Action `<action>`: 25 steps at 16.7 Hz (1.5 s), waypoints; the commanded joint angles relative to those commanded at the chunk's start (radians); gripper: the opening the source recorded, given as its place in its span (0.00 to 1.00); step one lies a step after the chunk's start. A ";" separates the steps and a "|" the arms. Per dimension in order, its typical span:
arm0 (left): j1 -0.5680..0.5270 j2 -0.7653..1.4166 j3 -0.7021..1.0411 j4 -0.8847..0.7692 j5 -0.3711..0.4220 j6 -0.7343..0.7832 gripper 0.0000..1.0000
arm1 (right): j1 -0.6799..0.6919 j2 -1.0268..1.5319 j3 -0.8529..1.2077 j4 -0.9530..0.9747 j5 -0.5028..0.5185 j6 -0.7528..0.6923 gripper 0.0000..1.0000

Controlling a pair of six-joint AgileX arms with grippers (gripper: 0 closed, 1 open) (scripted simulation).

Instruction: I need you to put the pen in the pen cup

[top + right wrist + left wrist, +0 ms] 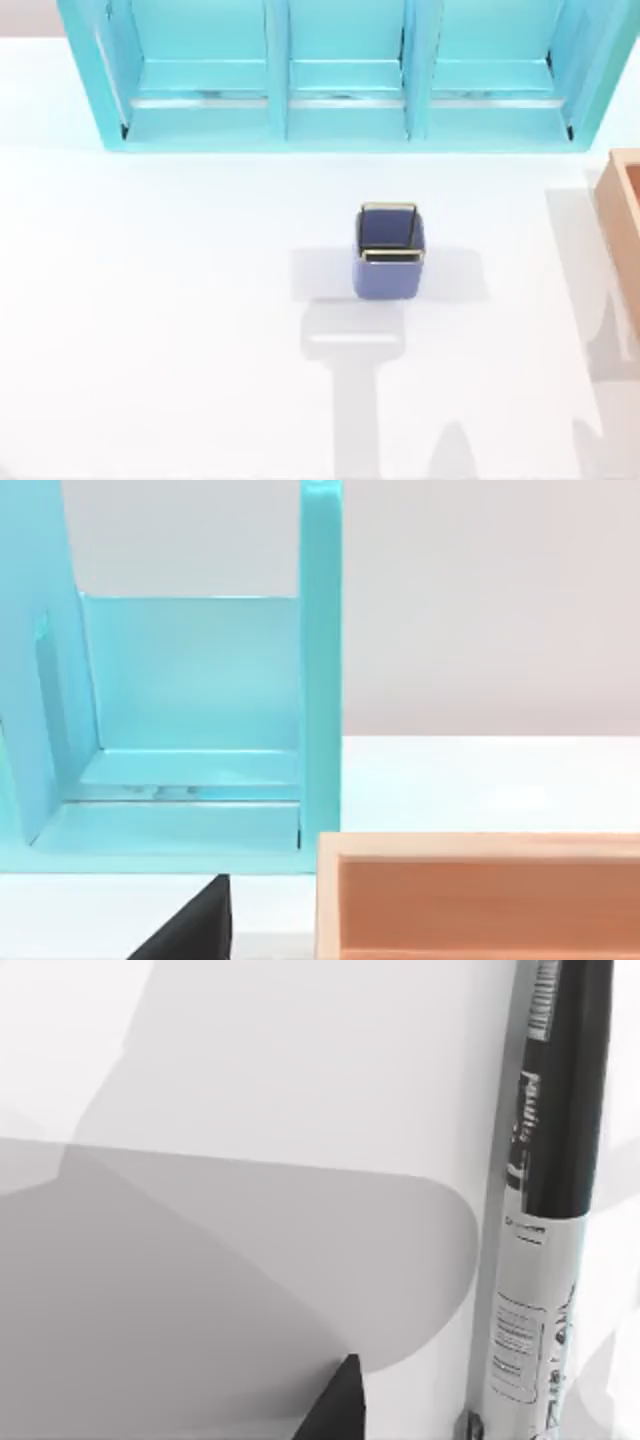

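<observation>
On the white table (150,320), seen from above, a large turquoise shelf unit (345,75) with three open compartments is set along the far edge, spanning from the left part to the right part of the top view. The pen cup (389,252), blue-violet with a thin brass-coloured rim, is stood upright near the middle of the table, well in front of the shelf unit and apart from it. A tan wooden box (622,225) is cut off by the right edge of that view. In the left wrist view, the pen (548,1210), with a black upper part and a white printed barrel, is seen lying on the white surface, with a dark fingertip (335,1405) of the left gripper near it but not touching. In the right wrist view, the shelf unit's end compartment (190,720) is seen with the wooden box (480,895) just in front of it, and a dark fingertip (195,925) of the right gripper is visible. How far either claw is open cannot be told, and nothing is seen held.
</observation>
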 joint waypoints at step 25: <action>0.119 -0.155 0.029 -0.179 0.004 0.089 0.00 | 0.000 0.000 0.000 0.000 0.000 0.000 1.00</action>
